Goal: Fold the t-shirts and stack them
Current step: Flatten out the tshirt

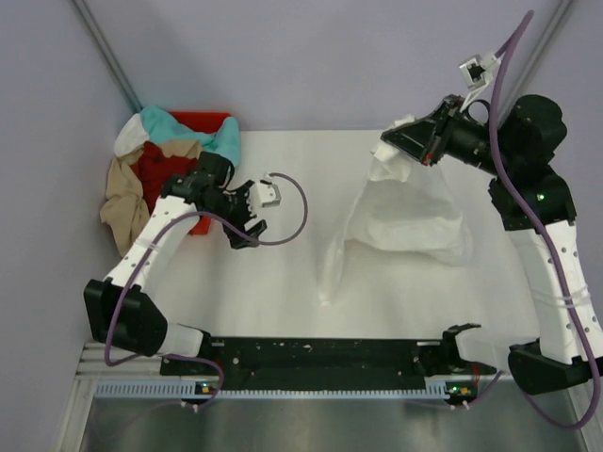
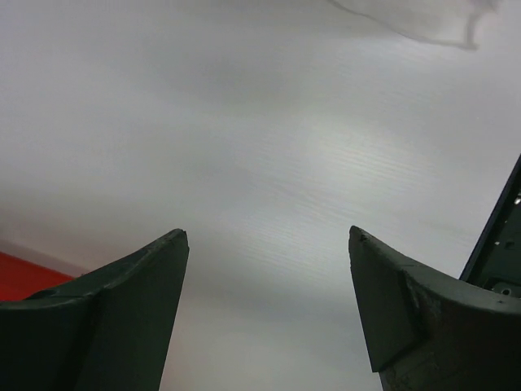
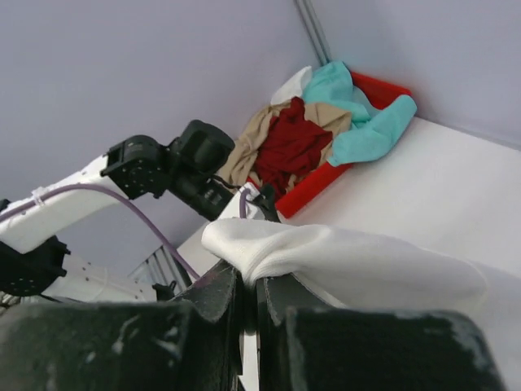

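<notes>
So the white t-shirt (image 1: 405,221) is pinched upper right by the right hand (image 1: 403,143) and draped diagonally toward lower left on the table (image 1: 283,160); its loose corner is nearest the left hand (image 1: 252,209), spread wide, nothing held.

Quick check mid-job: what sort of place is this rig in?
Likely a lab test cell: white table boxed in by plain purple walls, arms bolted to a metal rail, red bin of t-shirts.
</notes>
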